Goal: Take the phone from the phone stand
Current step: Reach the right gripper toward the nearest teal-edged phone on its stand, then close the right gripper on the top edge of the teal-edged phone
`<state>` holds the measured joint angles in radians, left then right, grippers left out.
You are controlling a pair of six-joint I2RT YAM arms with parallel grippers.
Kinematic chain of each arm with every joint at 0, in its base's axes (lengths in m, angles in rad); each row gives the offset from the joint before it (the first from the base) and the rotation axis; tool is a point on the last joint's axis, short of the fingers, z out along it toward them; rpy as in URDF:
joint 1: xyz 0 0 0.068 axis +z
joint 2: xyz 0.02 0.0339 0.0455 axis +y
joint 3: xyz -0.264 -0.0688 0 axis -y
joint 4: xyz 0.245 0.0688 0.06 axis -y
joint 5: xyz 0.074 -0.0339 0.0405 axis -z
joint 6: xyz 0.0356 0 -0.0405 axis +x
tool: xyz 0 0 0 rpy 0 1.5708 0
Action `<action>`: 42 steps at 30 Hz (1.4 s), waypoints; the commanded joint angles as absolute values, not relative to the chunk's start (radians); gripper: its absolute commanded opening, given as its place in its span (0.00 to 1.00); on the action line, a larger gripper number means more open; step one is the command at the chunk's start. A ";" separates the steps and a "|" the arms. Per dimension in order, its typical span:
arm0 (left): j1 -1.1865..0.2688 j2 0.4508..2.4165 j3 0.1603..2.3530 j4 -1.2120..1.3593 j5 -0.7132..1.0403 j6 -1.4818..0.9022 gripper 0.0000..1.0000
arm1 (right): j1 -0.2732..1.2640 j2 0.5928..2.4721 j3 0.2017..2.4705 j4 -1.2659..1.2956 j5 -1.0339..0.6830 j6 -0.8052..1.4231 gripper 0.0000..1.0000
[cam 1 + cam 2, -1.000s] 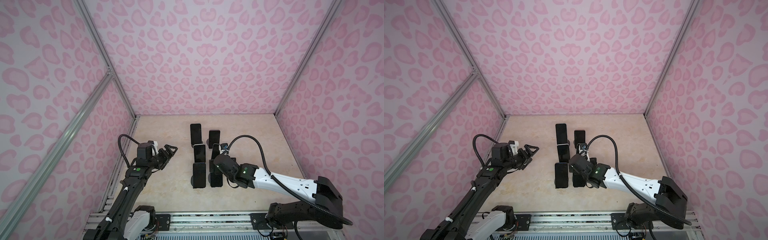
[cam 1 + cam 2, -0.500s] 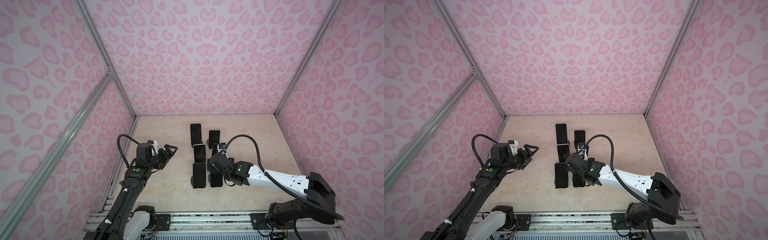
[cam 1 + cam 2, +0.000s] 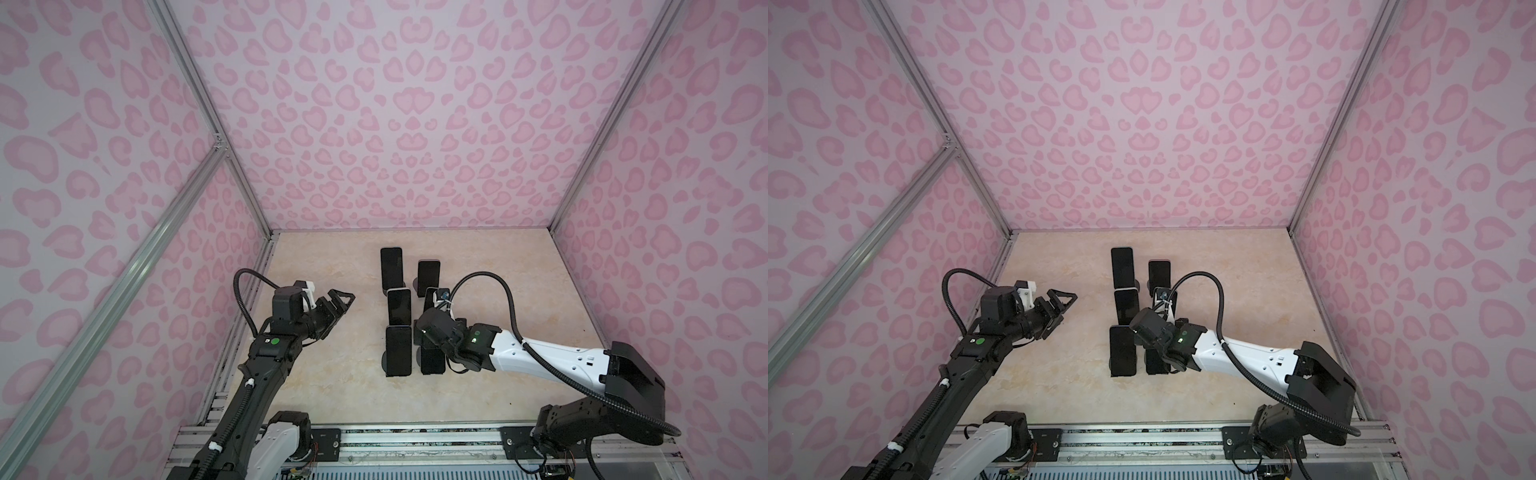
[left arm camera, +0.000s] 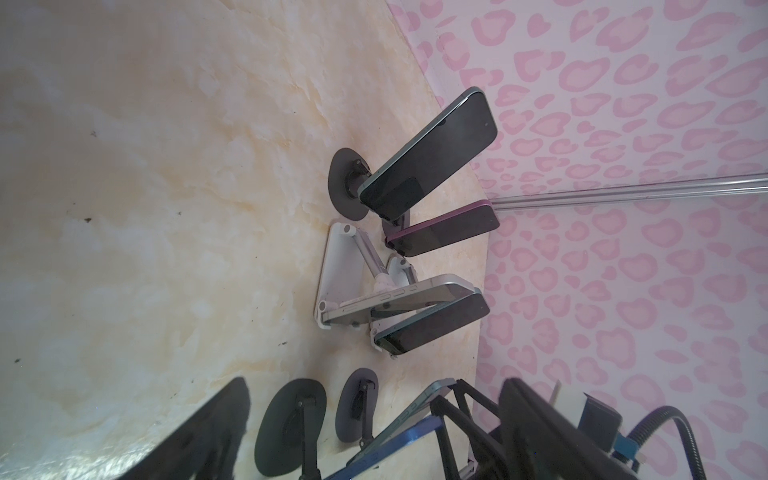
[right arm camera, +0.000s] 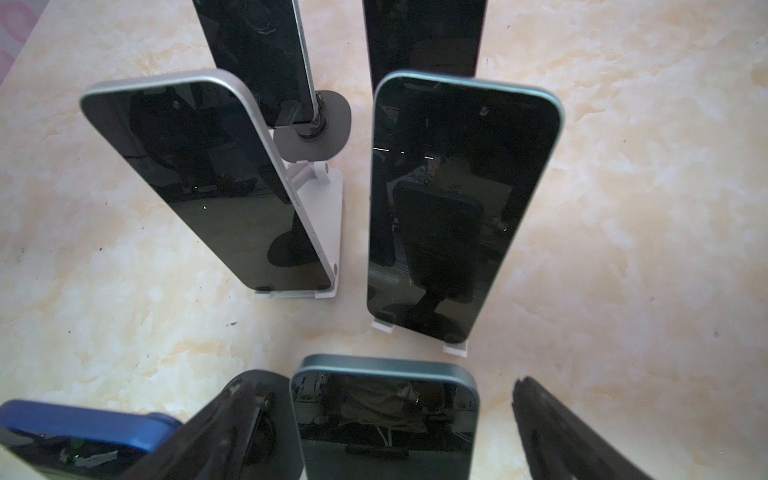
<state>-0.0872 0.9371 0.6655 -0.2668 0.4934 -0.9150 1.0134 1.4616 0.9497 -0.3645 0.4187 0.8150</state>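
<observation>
Teal-edged phone (image 5: 384,415) between spread right jaws, left jaws open too, well away

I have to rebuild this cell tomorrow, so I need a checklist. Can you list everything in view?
Phones: six, dark screens, on stands in two columns of three, mid-table.
Round-based stands: four, dark grey, under the far and near pairs.
White stands: two, white, under the middle pair.
Table: one, beige marble look, under everything.
Walls: pink heart-spot print, on three sides.
Frame rails: silver, along the wall edges.
Left gripper: one, black, open and empty, left of the phones.
Right gripper: one, black, open, fingers either side of the near right phone.
</observation>
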 commanded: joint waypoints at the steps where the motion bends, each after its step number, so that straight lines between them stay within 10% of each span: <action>1: -0.087 0.938 0.672 -0.270 0.493 -0.904 0.97 | 1.015 1.475 0.949 -0.360 0.429 0.814 0.99; 42: -0.087 0.955 0.674 -0.288 0.492 -0.870 0.97 | 1.014 1.568 0.973 -0.365 0.448 0.847 0.88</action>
<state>-0.0872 0.9527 0.6659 -0.2913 0.4934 -0.8852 1.0134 1.5593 0.9707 -0.3641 0.4294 0.8391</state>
